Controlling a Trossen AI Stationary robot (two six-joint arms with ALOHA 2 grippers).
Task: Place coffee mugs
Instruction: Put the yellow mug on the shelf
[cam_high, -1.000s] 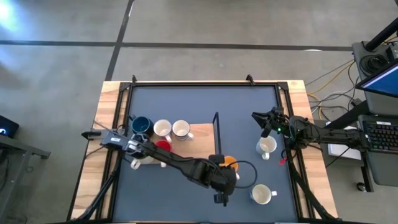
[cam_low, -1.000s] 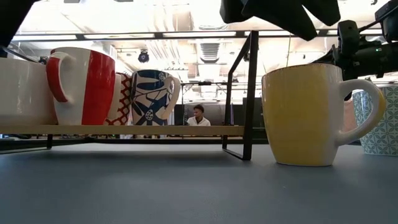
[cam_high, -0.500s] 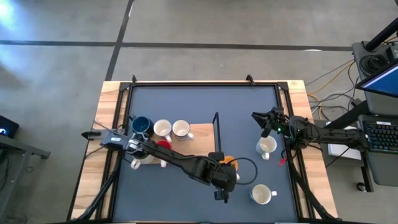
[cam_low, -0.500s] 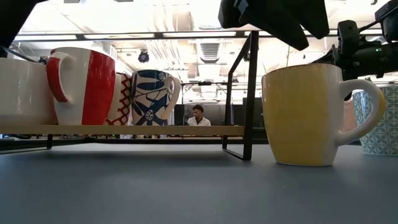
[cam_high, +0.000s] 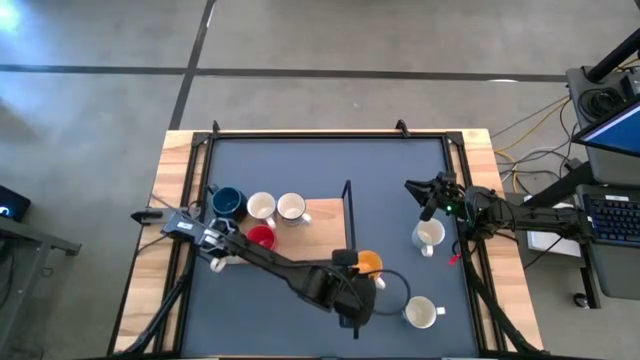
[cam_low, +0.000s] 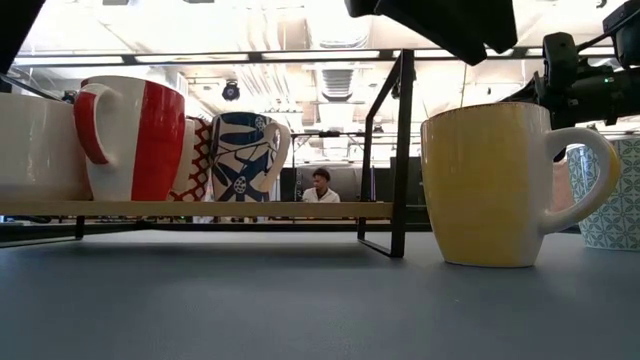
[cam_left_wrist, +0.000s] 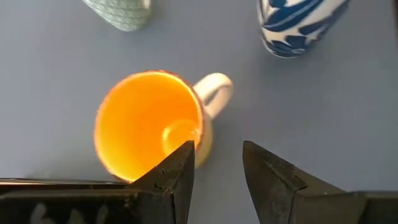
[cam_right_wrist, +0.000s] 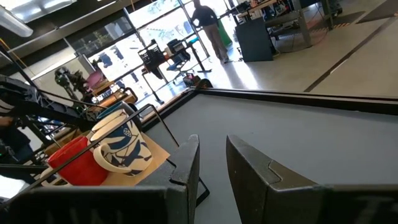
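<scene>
Left claw (cam_left_wrist: 216, 163), fingers apart and empty, had shifted slightly away from the orange-lined yellow ceramic mug (cam_high: 368, 263) on the counter (cam_high: 380, 180), grasp still pending; right claw (cam_high: 418, 190) idle far-right, fingers slightly apart.

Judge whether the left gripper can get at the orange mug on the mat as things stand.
Probably yes. The left gripper hangs open right above the orange mug, which stands upright on the mat beside the rack's black frame. Nothing lies between its fingers and the rim, and the handle side is free.
</scene>
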